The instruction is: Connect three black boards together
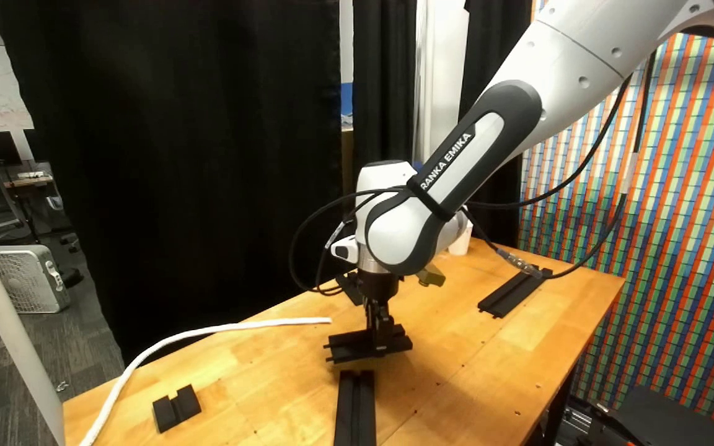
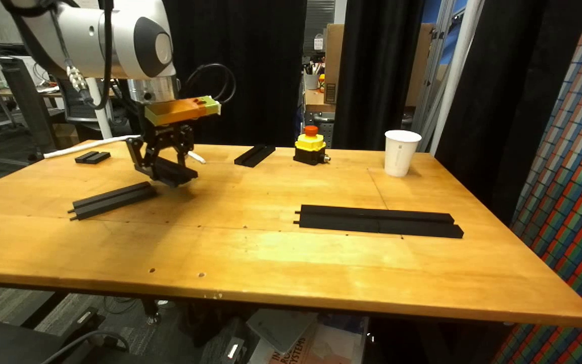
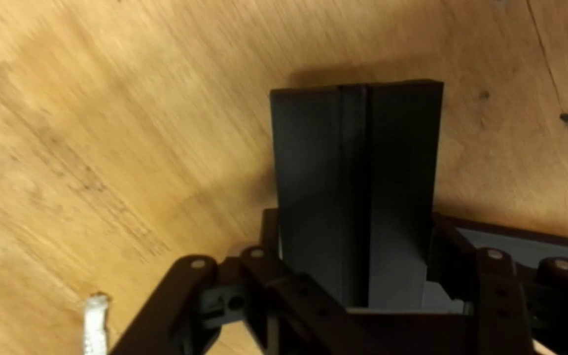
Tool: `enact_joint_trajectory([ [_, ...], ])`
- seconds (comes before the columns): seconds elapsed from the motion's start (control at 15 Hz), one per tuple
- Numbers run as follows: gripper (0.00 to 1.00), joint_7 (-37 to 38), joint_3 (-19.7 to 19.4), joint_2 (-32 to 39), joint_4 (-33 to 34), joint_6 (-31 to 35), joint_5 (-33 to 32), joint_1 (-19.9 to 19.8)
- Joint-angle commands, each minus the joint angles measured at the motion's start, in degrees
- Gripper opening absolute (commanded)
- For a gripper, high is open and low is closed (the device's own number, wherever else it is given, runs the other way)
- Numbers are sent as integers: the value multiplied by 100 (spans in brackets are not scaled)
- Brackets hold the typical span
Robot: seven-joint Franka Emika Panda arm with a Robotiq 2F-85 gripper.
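My gripper is shut across the width of a black board, slightly above the table; the gripper also shows in an exterior view. In the wrist view the fingers lie along both long sides of this grooved board. A second board lies close beside it, with two pins at its outer end; it also shows in an exterior view and partly behind a finger in the wrist view. A long black piece with a seam near its middle, apparently two boards end to end, lies farther off.
Another black board lies at the back. A small black block and a white curved strip lie on the table. A yellow emergency stop button and a white cup stand near the back edge.
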Motion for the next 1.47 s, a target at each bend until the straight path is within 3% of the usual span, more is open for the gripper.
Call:
enact_joint_trajectory([
  [0.0, 47, -638, -180, -770, -657, 161, 363, -290],
  [0.4, 47, -2321, -827, -1407, -1342, 64, 814, -476],
  [0.73, 47, -3754, -1354, -1359, -1644, 40, 898, -502],
  [1.4, 47, -4970, -1641, -821, -1534, 82, 815, -655],
])
